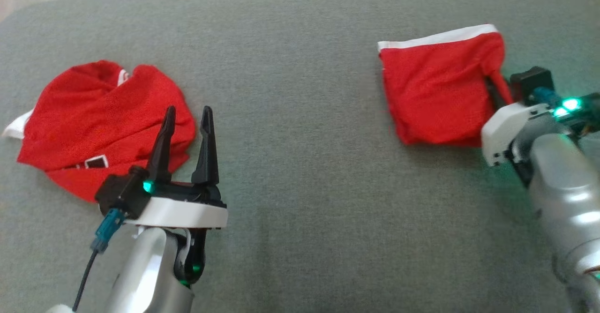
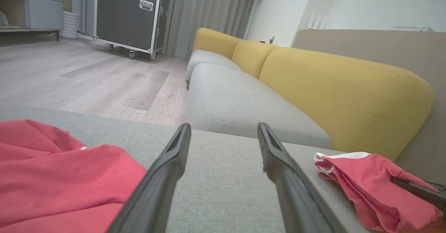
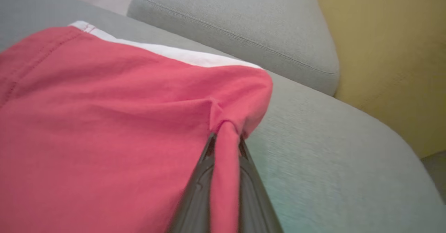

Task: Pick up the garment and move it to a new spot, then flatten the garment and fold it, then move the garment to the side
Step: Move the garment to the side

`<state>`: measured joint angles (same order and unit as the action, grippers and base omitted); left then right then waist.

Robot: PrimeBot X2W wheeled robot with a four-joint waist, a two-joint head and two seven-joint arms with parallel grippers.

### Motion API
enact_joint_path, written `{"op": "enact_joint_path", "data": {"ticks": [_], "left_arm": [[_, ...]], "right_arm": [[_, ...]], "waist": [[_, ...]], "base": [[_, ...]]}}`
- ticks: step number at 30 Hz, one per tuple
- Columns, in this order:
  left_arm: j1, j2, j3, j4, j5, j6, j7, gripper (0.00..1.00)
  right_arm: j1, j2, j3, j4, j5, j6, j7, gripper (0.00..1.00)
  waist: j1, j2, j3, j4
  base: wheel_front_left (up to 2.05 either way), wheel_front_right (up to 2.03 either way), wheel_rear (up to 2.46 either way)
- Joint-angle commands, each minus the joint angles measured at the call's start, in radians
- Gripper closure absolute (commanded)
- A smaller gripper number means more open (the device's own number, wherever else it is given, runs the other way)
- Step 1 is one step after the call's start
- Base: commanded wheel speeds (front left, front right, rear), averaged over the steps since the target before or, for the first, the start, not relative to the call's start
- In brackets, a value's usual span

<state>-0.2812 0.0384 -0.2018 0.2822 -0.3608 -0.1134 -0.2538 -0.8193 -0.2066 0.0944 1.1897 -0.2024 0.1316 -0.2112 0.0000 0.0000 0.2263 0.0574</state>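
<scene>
A big grey seat point(image 1: 300, 69) sits in a room with a wooden floor point(image 2: 87, 76) and yellow back cushions point(image 2: 331, 93). The folded red garment point(image 1: 436, 93) lies near the seat's right edge, with its white band point(image 1: 440, 36) toward the far edge. The right tool point(image 3: 225, 142) is clamped on a pinch of cloth at the garment's right side. The left tool point(image 1: 188, 111) has its fingers apart and holds nothing. It is just beside a crumpled red garment point(image 1: 93, 116) near the left edge.

I think the job now is moving the folded one to the side. Go slow and stay low, so the fold does not fall open. The pinch is thin and may slip.

No words can be read. The crumpled one has a small white box mark point(image 1: 96, 162), too small to make out.
</scene>
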Motion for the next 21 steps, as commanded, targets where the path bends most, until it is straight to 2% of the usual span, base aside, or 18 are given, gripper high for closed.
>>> {"op": "enact_joint_path", "data": {"ticks": [1,10,16,21], "left_arm": [[-0.018,0.012,0.032,-0.036,0.002,0.000,-0.008,0.00],[-0.031,0.012,0.033,-0.043,0.004,-0.002,-0.008,0.00],[-0.047,0.012,0.031,-0.048,0.011,-0.006,-0.008,0.00],[-0.055,0.012,0.030,-0.046,0.018,-0.008,-0.008,0.00]], "right_arm": [[-0.036,-0.015,0.030,-0.015,0.001,-0.001,-0.007,1.00],[-0.056,-0.240,0.202,0.059,0.017,-0.001,0.006,1.00],[-0.072,-0.357,0.219,0.075,0.043,-0.001,0.020,1.00],[-0.085,-0.412,0.203,0.074,0.040,-0.001,0.031,1.00]], "waist": [[0.0000,0.0000,0.000,-0.011],[0.0000,0.0000,0.020,-0.026],[0.0000,0.0000,0.051,-0.016],[0.0000,0.0000,0.074,-0.008]], "base": [[0.00,0.00,0.00],[0.00,0.00,0.00],[0.00,0.00,0.00],[0.00,0.00,0.00]]}}
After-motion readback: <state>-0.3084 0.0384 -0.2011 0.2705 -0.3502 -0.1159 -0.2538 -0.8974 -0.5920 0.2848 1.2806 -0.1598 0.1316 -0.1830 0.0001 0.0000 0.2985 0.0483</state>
